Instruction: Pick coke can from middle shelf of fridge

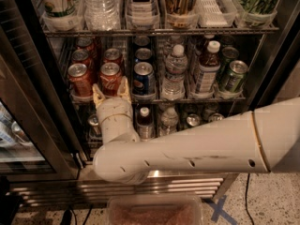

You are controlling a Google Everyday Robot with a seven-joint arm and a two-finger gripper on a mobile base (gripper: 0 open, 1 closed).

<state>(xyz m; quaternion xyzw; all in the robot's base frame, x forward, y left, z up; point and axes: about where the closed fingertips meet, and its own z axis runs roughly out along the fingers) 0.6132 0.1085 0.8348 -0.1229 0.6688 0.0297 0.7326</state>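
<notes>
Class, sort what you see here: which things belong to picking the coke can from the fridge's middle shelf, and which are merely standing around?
Job in hand: coke can; middle shelf; fridge; gripper, open, right in front of the coke can.

Just there: Pepsi can; water bottle; brownish can; green cans.

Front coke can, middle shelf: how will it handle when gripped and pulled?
Probably stiff but dentable: the coke can looks thin metal. Its smooth round side may slip in the open gripper, at its base. Upright, blue can close beside: could tip into it.
</notes>
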